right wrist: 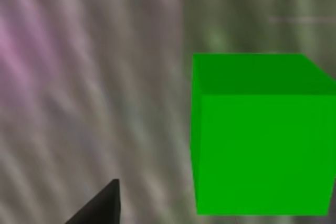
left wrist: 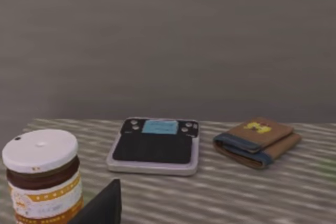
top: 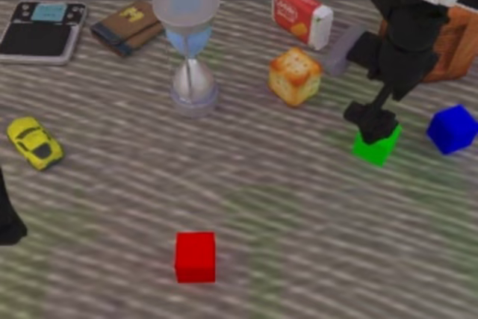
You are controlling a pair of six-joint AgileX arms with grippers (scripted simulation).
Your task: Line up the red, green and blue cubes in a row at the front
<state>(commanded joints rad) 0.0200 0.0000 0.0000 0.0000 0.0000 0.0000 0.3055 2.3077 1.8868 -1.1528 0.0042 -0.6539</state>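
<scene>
The green cube (top: 379,150) lies at the right of the table, and my right gripper (top: 371,121) hangs directly over it, open, covering part of its top. In the right wrist view the green cube (right wrist: 262,140) looms large, apart from the one dark fingertip (right wrist: 107,205) that shows; the other finger is hidden. The blue cube (top: 452,128) sits just to the right of the green one. Alone near the front centre is the red cube (top: 196,257). My left gripper (top: 7,222) is parked at the left edge, open and empty.
An hourglass (top: 190,50), a toast-textured cube (top: 295,74), a red snack box (top: 301,13), a wallet (top: 127,28) and a black scale (top: 41,31) fill the back. A yellow toy car (top: 33,142) sits left. A brown wooden block (top: 452,46) lies behind my right arm. A jar (left wrist: 42,177) stands near the left gripper.
</scene>
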